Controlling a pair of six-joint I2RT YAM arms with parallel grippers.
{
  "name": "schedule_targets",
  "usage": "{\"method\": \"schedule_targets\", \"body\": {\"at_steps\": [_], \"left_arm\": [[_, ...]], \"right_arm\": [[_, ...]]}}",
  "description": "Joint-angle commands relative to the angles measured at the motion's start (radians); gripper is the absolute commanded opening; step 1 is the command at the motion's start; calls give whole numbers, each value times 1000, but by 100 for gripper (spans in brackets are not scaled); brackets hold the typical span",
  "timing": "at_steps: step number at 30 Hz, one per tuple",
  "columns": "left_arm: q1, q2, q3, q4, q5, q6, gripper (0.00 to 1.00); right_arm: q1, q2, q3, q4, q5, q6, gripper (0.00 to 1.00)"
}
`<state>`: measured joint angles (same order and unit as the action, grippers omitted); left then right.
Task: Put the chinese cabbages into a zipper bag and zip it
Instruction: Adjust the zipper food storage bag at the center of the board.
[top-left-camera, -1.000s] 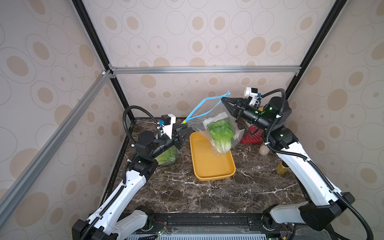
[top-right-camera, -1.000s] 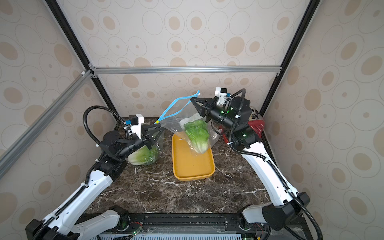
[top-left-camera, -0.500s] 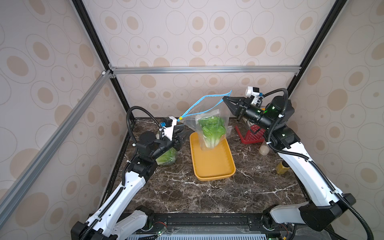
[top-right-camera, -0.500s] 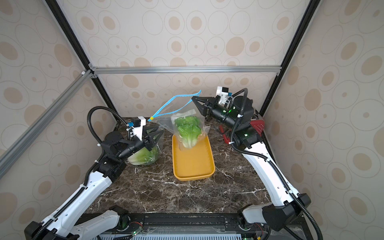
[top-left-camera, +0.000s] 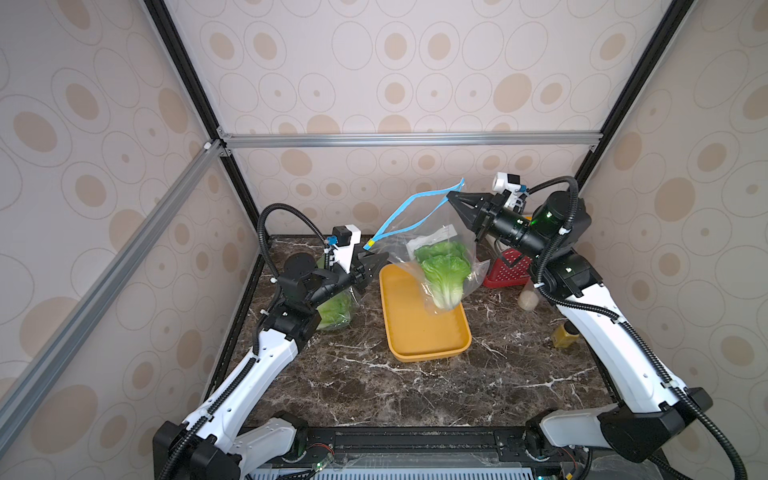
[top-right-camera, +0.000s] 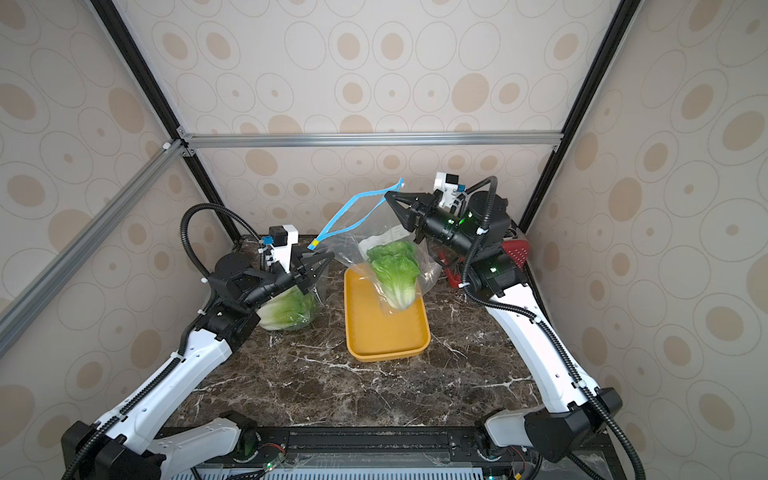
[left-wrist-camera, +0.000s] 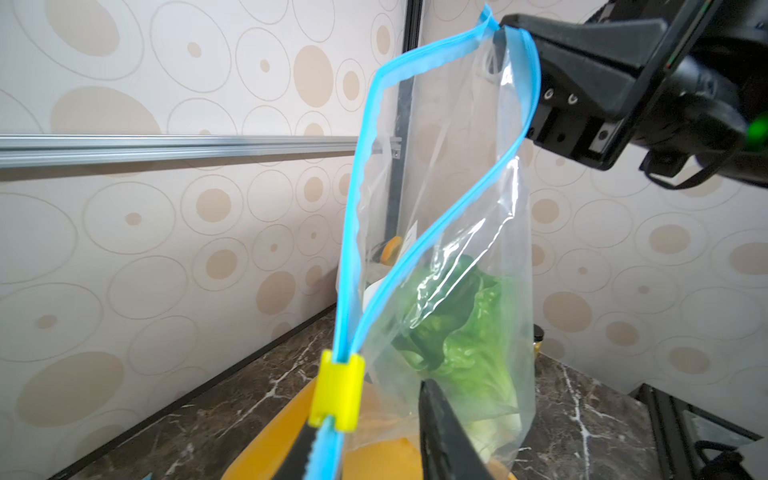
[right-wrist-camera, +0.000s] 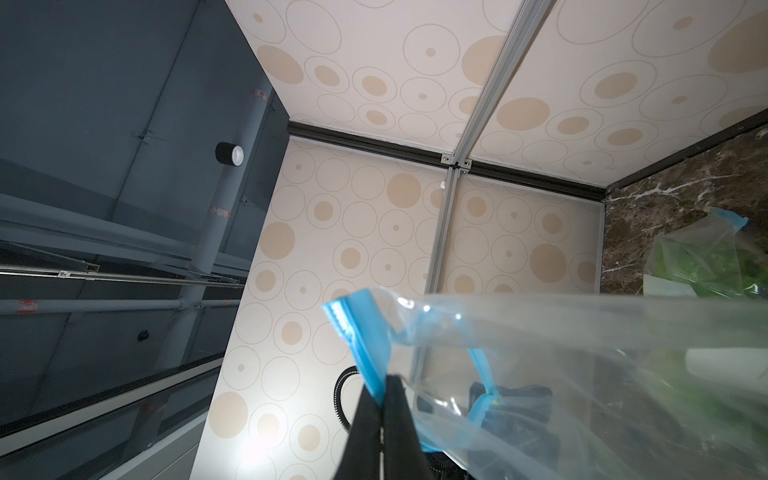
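Nearest to me is the worktop (top-left-camera: 415, 386), dark brown marble with white veins, glossy. On it lies a yellow tray (top-left-camera: 415, 332), a smooth plastic rectangle with rounded corners and a low rim.

To the left of the tray, under the L arm, a second clear bag (top-right-camera: 291, 311) lies on the worktop with a leafy green head inside.

The L end effector (top-left-camera: 376, 264) is not clenched. In the wrist view its two black fingers stand apart. The blue zipper strip (left-wrist-camera: 353, 208) lies along the serrated finger, just below the yellow slider (left-wrist-camera: 338, 392), a small blocky clip. The zip mouth is open, its two strips curving away from each other.

The zipper bag (top-left-camera: 419, 232), thin crinkly transparent film, hangs over the far half of the tray. I cannot tell if its bottom touches the tray. One chinese cabbage is inside it, ruffled bright green leaves up and white ribbed base down.

The R end effector (top-left-camera: 451, 195), with black pointed fingers, is clenched on the top corner of the zipper bag and carries it.

Behind stands a red perforated basket (top-left-camera: 507, 272).
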<state>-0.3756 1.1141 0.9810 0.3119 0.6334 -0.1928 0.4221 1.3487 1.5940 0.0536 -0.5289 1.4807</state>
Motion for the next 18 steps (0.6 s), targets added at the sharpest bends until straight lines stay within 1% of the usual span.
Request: {"method": "schedule_targets", "body": {"at_steps": [1, 4, 6, 8, 10, 12, 15, 16, 18], "left_arm": [[6, -4, 39, 50, 59, -4, 19], [6, -9, 25, 55, 32, 2, 6], [6, -10, 31, 50, 24, 4, 1], [6, -17, 43, 41, 13, 7, 0], [6, -23, 59, 11, 1, 7, 0], [6, -28, 100, -100, -5, 34, 0], [6, -44, 147, -241, -34, 67, 0], [6, -49, 172, -301, -43, 82, 0], [6, -50, 235, -422, -61, 104, 0]], "right_arm": [[-18, -44, 2, 77, -9, 39, 0], [-21, -46, 3, 78, -6, 36, 0], [-21, -45, 1, 77, -12, 35, 0], [-21, -48, -8, 66, -18, 28, 0], [-23, -51, -9, 18, -26, -12, 0], [-28, -56, -12, -39, -25, -62, 0], [-37, -46, 5, -154, -46, -169, 6], [-37, -41, 1, -176, -58, -197, 7], [-36, -30, -29, -164, -84, -205, 11]]}}
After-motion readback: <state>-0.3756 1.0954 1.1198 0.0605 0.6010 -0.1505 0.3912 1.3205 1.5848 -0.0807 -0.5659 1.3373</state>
